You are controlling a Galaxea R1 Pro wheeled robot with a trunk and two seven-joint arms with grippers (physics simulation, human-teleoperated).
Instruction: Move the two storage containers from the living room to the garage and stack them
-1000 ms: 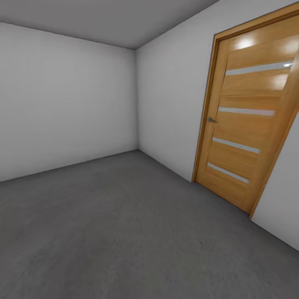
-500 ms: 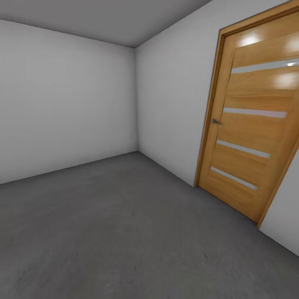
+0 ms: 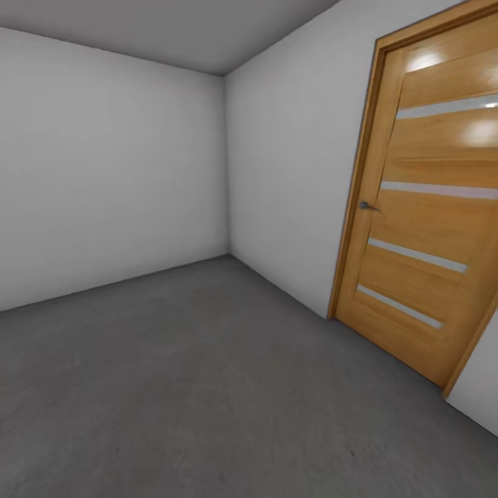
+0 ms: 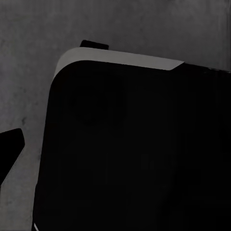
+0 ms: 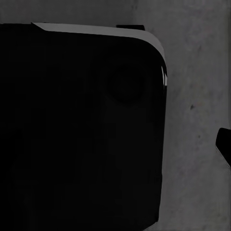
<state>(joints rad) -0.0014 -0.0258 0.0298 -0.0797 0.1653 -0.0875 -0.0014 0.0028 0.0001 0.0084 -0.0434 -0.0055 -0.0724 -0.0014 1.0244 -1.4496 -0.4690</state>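
Now I stand in the garage (image 3: pixel 111 159), a bare room with pale grey walls, and the dark grey concrete floor (image 3: pixel 194 387) spreads before me up to the far corner, while a wooden door (image 3: pixel 429 207) with narrow pale stripes and a small handle (image 3: pixel 369 205) is in the wall at my right. Both wrist cameras look down on the same rough floor past a big black rounded body (image 4: pixel 139 154), so I cannot tell if my jaws are open or closed.
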